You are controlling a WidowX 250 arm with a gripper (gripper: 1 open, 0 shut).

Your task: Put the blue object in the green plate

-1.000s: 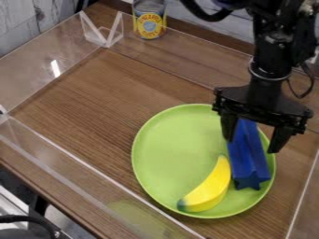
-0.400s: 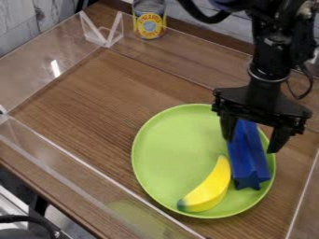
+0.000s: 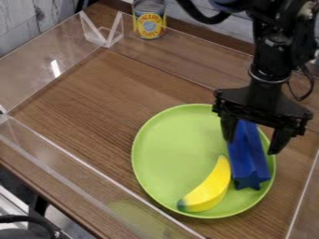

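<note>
The blue object (image 3: 249,156), a long ridged deep-blue bar, lies flat on the right part of the green plate (image 3: 169,149). A yellow banana (image 3: 210,185) rests beside it on the plate's near side. My black gripper (image 3: 258,132) hangs straight down over the far end of the blue bar. Its fingers are spread wide, one on each side of the bar, and I see no contact with it. The far tip of the bar is hidden behind the gripper.
A tin can (image 3: 149,22) with a yellow label stands at the back of the wooden table (image 3: 100,93). A clear acrylic stand (image 3: 100,28) sits to its left. Transparent walls (image 3: 50,159) border the left and near sides. The table's right edge runs close by the plate.
</note>
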